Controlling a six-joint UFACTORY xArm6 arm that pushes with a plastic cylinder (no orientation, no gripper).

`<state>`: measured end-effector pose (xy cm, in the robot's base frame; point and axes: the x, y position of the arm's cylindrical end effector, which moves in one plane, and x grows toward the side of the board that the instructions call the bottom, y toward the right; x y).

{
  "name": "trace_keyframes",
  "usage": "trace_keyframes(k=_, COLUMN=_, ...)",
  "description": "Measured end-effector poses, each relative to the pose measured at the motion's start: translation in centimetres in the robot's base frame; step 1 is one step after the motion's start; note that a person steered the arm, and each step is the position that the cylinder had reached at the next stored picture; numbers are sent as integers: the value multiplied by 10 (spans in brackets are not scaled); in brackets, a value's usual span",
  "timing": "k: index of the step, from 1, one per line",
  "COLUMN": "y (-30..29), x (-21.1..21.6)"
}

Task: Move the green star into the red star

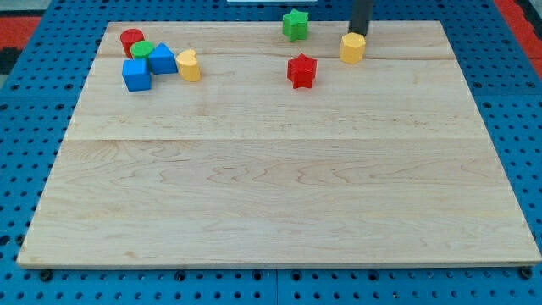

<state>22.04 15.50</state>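
Note:
The green star (295, 24) lies near the board's top edge, right of centre. The red star (301, 70) lies just below it, a short gap apart. My tip (358, 34) comes down from the view's top and ends right at the top of a yellow hexagon block (352, 47). The tip is to the right of the green star, about a block's width or more away, and up-right of the red star.
At the top left a cluster: a red cylinder (131, 40), a green cylinder (142, 50), a blue block (162, 59), a blue cube (135, 74) and a yellow heart-like block (189, 65). The wooden board (271, 195) sits on a blue perforated table.

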Motion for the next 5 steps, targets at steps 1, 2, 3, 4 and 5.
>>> trace_keyframes(k=1, y=-4, x=-9)
trace_keyframes(k=2, y=-46, x=-29)
trace_keyframes(k=3, y=-102, x=-27)
trace_keyframes(k=4, y=-205, x=13)
trace_keyframes(k=5, y=-288, x=73)
